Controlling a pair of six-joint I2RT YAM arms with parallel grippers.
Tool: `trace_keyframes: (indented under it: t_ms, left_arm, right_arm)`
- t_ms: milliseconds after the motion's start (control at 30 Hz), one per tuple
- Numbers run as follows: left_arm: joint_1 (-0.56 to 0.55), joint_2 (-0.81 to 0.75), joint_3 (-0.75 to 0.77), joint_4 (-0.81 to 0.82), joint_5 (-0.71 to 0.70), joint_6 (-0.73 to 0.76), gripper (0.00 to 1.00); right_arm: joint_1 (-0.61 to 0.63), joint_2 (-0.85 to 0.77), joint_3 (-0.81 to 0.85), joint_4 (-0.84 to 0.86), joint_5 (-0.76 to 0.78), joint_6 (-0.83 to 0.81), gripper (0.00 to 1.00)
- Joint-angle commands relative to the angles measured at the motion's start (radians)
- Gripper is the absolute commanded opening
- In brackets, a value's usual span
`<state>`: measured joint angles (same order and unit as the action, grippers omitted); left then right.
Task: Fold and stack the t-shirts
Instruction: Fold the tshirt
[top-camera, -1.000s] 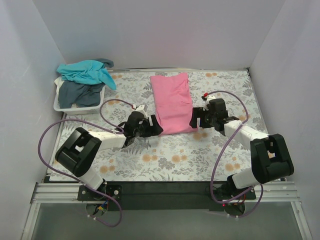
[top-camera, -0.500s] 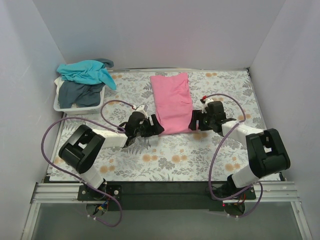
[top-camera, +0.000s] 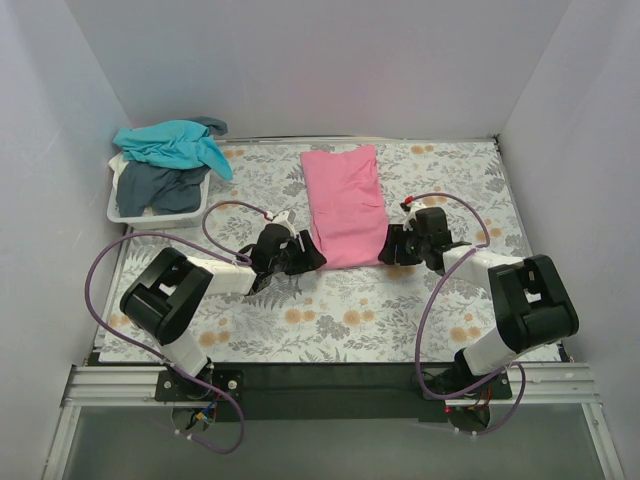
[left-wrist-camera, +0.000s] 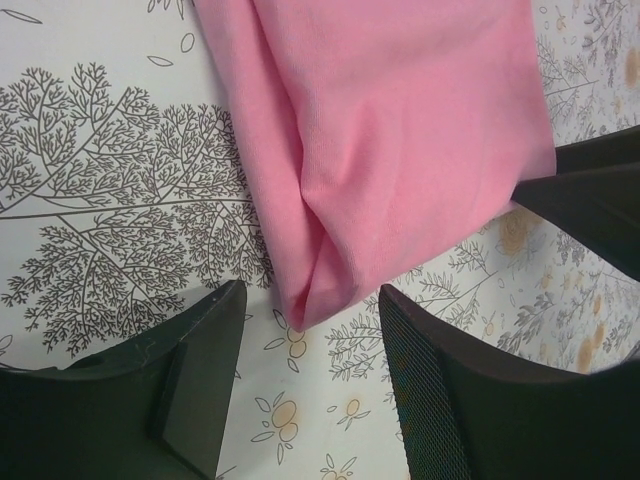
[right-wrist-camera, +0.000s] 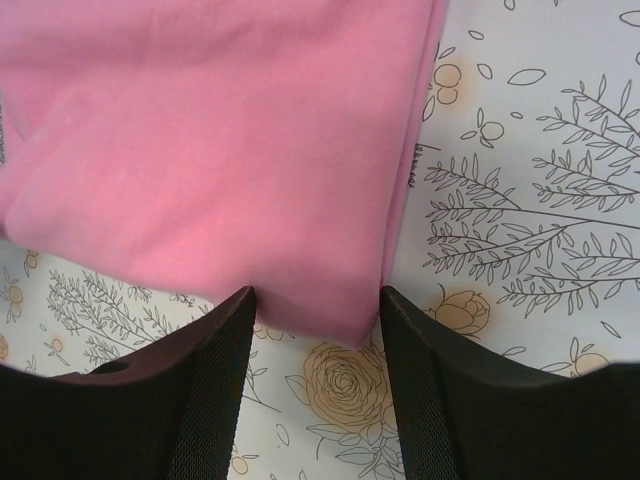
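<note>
My left end effector (left-wrist-camera: 310, 305) and right end effector (right-wrist-camera: 315, 300) straddle the near corners of the pink t-shirt (top-camera: 343, 205), jaws apart, unclamped. Judged placed to lift the hem for folding.

The right pincer (right-wrist-camera: 315, 300) hangs over the flower-printed surface (right-wrist-camera: 520, 230), its two dark fingers (right-wrist-camera: 215, 400) standing apart. The pink t-shirt (right-wrist-camera: 200, 150) lies flat ahead of the pincer and off to its left, and the shirt's near corner reaches into the gap between the fingers. The shirt's edge runs straight ahead from the right-hand finger, with bare surface beyond it.
</note>
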<state>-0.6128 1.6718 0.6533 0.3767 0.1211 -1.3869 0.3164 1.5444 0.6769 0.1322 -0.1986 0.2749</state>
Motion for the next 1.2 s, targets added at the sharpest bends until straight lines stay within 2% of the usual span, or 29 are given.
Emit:
trace_keyframes:
  t_ms: [0, 233, 333, 400, 433, 500, 633, 700, 900, 1167]
  left_arm:
    - [-0.010, 0.006, -0.007, -0.045, 0.023, -0.011, 0.52]
    - [-0.030, 0.017, -0.003, -0.033, 0.040, -0.029, 0.52]
    - [-0.030, 0.035, 0.000, -0.032, 0.049, -0.032, 0.48]
    - [-0.030, 0.042, 0.000, -0.024, 0.057, -0.035, 0.41]
    - [-0.030, 0.045, -0.003, -0.012, 0.055, -0.038, 0.32]
    - [-0.030, 0.051, -0.007, 0.005, 0.045, -0.037, 0.25]
    - [-0.031, 0.055, -0.023, 0.054, 0.031, -0.020, 0.01]
    - [-0.031, 0.048, -0.032, 0.045, 0.032, -0.012, 0.00]
    - [-0.044, -0.056, -0.144, 0.019, 0.023, -0.006, 0.00]
    - [-0.105, -0.245, -0.279, -0.035, 0.031, -0.041, 0.00]
  right_arm:
    - [0.007, -0.017, -0.042, -0.023, -0.012, 0.010, 0.47]
    - [0.012, -0.006, -0.037, -0.019, -0.016, 0.012, 0.45]
    - [0.013, -0.003, -0.039, -0.017, -0.016, 0.014, 0.42]
    - [0.013, -0.003, -0.040, -0.017, -0.016, 0.014, 0.37]
    - [0.013, -0.001, -0.042, -0.016, -0.016, 0.012, 0.34]
    - [0.013, -0.003, -0.042, -0.014, -0.018, 0.014, 0.24]
    - [0.019, -0.023, -0.054, -0.016, -0.022, 0.012, 0.10]
    - [0.027, -0.044, -0.063, -0.019, -0.022, 0.012, 0.01]
    - [0.088, -0.162, -0.151, -0.084, 0.021, 0.026, 0.01]
    - [0.228, -0.421, -0.287, -0.219, 0.109, 0.138, 0.01]
